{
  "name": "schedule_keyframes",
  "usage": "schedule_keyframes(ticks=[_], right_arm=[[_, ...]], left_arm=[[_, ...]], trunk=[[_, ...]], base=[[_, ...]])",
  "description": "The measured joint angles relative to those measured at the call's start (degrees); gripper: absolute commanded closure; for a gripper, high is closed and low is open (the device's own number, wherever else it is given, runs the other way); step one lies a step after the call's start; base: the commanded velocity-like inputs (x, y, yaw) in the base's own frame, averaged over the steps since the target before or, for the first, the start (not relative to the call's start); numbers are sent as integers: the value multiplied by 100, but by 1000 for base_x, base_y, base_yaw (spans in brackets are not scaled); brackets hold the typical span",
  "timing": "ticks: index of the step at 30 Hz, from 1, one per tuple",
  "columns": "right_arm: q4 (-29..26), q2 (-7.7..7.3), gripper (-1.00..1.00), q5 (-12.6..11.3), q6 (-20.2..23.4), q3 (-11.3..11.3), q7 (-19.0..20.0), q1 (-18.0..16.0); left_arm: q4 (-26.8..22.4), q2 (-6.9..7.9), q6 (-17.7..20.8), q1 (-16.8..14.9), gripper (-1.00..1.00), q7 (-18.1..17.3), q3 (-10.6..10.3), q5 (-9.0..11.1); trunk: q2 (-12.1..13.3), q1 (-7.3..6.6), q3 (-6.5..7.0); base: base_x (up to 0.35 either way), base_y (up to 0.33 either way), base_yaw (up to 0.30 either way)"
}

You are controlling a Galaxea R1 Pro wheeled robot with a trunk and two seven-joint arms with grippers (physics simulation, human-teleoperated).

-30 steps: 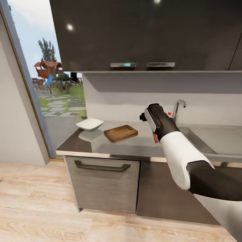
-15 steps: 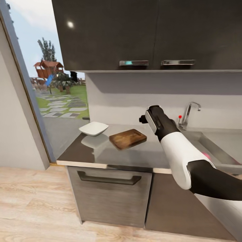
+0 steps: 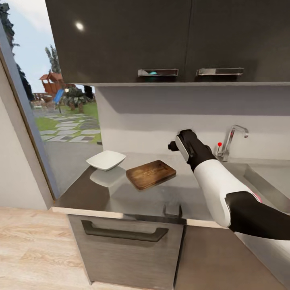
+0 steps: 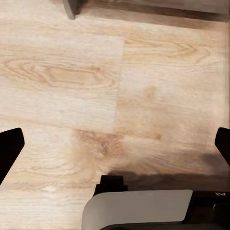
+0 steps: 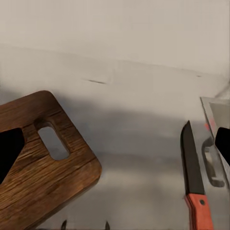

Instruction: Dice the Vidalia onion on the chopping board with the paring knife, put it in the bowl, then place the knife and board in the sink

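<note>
The brown chopping board [image 3: 151, 174] lies on the grey countertop [image 3: 133, 199], and the white bowl [image 3: 105, 160] sits just to its left. My right arm's wrist [image 3: 188, 146] hovers above the counter between the board and the faucet [image 3: 231, 139]. In the right wrist view my right gripper [image 5: 115, 148] is open over bare counter, with the board's handle end [image 5: 45, 158] to one side and the red-handled paring knife [image 5: 194, 175] flat on the counter to the other. The sink [image 3: 264, 179] is at the right. The onion is hidden. My left gripper [image 4: 115, 148] is open over the floor.
Dark wall cabinets [image 3: 161, 40] hang above the counter. A grey drawer front with a dark handle [image 3: 125, 233] is below the worktop. A window with a garden view [image 3: 60, 112] is on the left. A small pink patch [image 3: 256, 197] peeks past my forearm at the sink.
The whole view has shifted: the camera has moved in on the counter and the faucet shows further right. The knife's red handle, seen below my right wrist earlier, is now behind the arm.
</note>
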Motion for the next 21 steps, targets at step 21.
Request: schedule_keyframes(ticks=[21], right_arm=[[389, 1, -100, 16, -444, 14, 196, 8]], left_arm=[[0, -1, -21, 0, -100, -3, -6, -1]], trunk=[[0, 2, -29]], base=[[18, -12, 0]])
